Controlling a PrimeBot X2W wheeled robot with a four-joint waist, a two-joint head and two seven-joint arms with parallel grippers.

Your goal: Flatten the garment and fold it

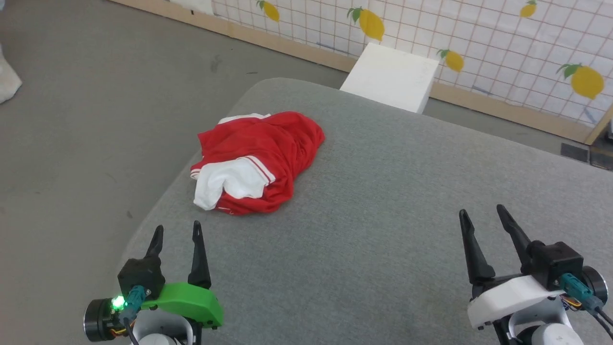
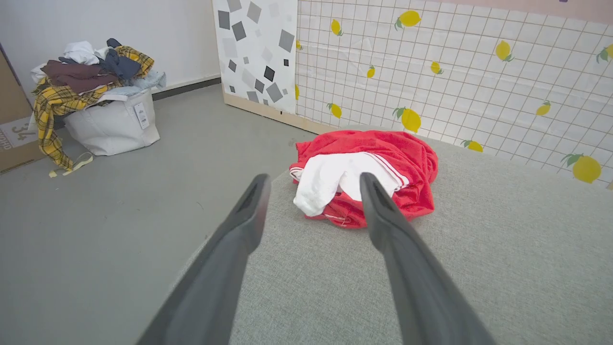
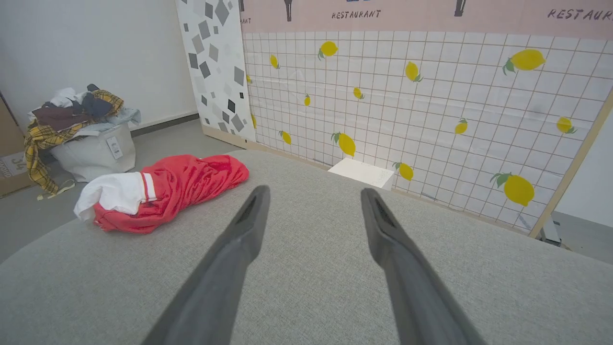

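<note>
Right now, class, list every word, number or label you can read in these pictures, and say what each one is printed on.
"RESTAURANT": on the pink band above the lemon-tiled wall. It repeats at the right edge, cut off as "RESTAUR".
"34": on the cardboard box beside the laundry bag.
Tag on the laundry bag: too small to read.
Other lettering on the cardboard box: too blurred to read.

The garment (image 1: 258, 160) lies on the surface (image 1: 383, 215) ahead of the left tool (image 1: 177, 226).
</note>
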